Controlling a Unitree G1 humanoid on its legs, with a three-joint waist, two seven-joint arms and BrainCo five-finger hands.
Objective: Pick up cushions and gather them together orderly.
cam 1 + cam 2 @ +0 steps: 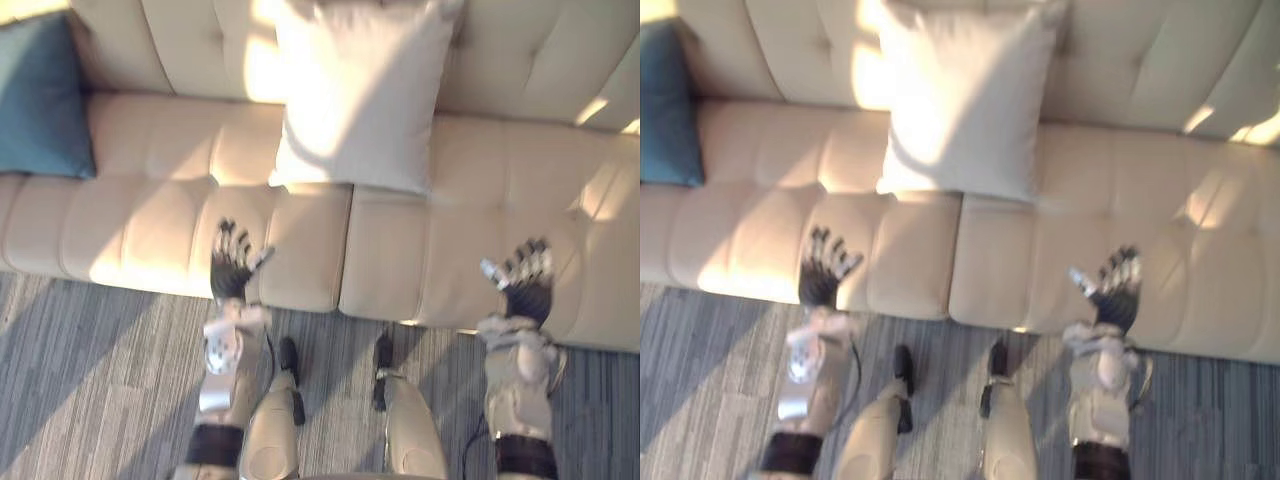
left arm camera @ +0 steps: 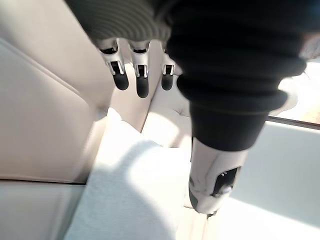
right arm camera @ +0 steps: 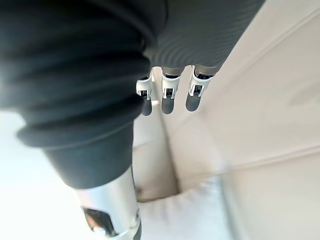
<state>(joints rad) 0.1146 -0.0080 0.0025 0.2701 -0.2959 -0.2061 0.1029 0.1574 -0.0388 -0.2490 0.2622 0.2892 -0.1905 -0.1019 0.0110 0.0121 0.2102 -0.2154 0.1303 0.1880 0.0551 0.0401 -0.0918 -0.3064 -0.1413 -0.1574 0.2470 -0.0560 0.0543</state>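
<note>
Left hand and right hand, fingers apart, empty, before the white cushion (likely soft, light: grip side edges).

Bright and warm, with sunlit patches across the sofa seat and backrest; glare washing out the white cushion; soft diagonal shadows on the carpet

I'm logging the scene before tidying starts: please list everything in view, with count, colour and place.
sofa: one, cream, tufted, across the whole view.
white cushion: one, white, on the seat, leaning against the backrest near the middle.
blue cushion: one, teal-blue, at the sofa's end on the robot's left.
carpet: one, grey, striped, in front of the sofa.
left hand: one, silver with dark tips, open, over the seat's front edge.
right hand: one, same colours, open, over the seat further right.
</note>
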